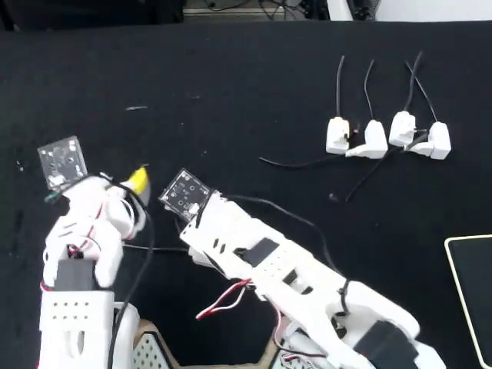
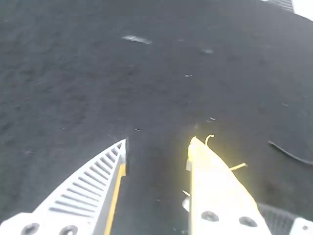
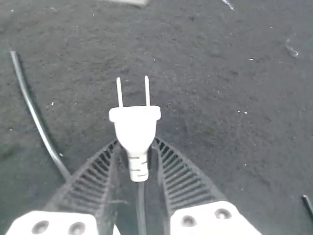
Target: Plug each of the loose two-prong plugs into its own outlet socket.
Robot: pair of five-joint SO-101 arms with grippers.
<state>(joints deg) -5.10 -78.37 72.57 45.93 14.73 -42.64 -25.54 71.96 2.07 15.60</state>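
Note:
A white two-prong plug (image 3: 134,122) sits pinched between the dark ribbed fingers of my right gripper (image 3: 136,142), prongs pointing away over the black mat, its cord running back between the fingers. In the high view the right arm (image 1: 261,257) stretches from the lower right toward the table's middle left, and its gripper end lies under a small black board (image 1: 184,192). My left gripper (image 2: 157,141) stands open well above the mat, one finger white, the other yellow, with nothing between them. The high view shows its yellow fingertip (image 1: 138,181) near the left.
Several white plug and socket pieces (image 1: 388,137) with black cords lie in a row at the back right. A loose black cord (image 1: 296,162) trails left from them. A dark tablet-like slab with a pale rim (image 1: 469,284) lies at the right edge.

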